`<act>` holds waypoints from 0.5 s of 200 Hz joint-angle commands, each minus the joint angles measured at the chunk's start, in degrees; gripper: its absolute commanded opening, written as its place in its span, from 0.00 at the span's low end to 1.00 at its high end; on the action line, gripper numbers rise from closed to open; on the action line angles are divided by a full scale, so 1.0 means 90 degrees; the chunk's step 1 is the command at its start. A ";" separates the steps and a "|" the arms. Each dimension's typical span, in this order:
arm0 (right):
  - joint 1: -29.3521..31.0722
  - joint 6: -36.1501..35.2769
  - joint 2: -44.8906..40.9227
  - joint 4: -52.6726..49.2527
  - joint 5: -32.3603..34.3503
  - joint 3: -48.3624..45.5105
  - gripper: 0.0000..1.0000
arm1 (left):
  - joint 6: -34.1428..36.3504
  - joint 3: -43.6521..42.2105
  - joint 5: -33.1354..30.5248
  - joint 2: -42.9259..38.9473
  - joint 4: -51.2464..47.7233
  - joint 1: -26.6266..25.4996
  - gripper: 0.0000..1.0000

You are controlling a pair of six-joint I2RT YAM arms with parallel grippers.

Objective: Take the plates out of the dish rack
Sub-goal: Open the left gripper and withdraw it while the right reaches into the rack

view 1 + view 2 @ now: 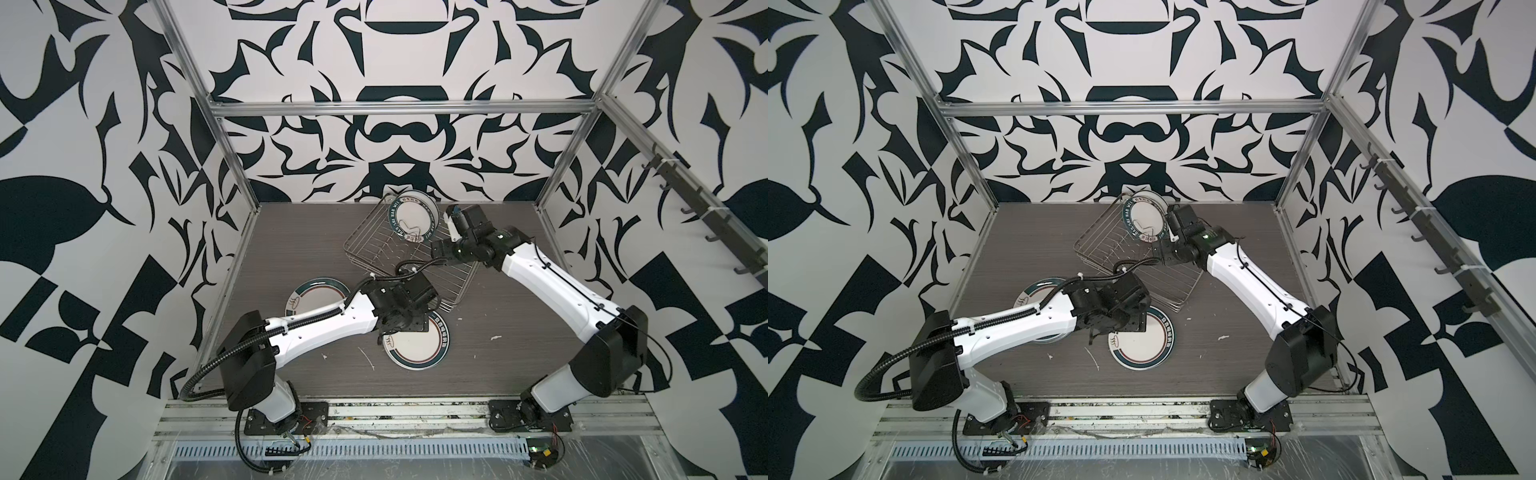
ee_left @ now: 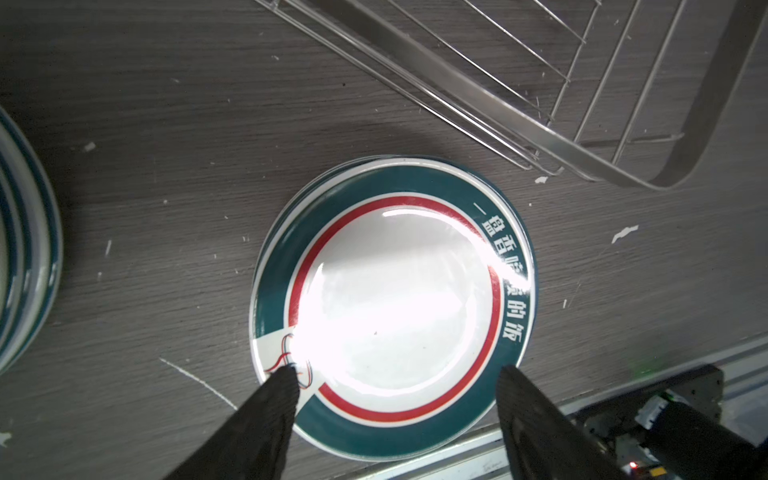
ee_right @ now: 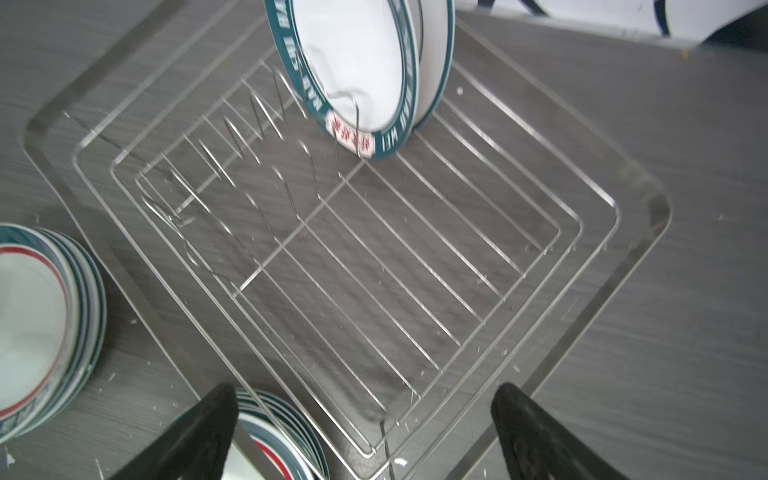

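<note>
In both top views the left jaws hang open over a plate stack (image 1: 415,347) on the table (image 1: 519,353) at lower centre, a second stack (image 1: 316,294) left of it, while the right jaws gape empty just right of two plates (image 1: 413,216) standing in the upper corner of the rack (image 1: 374,249).
</note>
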 commanded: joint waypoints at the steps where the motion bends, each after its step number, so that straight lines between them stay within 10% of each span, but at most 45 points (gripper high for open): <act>1: -0.0038 -0.0507 0.0352 0.0013 -0.0199 0.0829 0.99 | 0.0035 0.0128 -0.0276 0.0061 -0.0363 -0.0044 0.80; 100: -0.0409 -0.2163 0.3169 0.0121 -0.0393 0.4286 0.94 | -0.0466 -0.0555 -0.2013 -0.1687 -0.1136 0.0179 0.99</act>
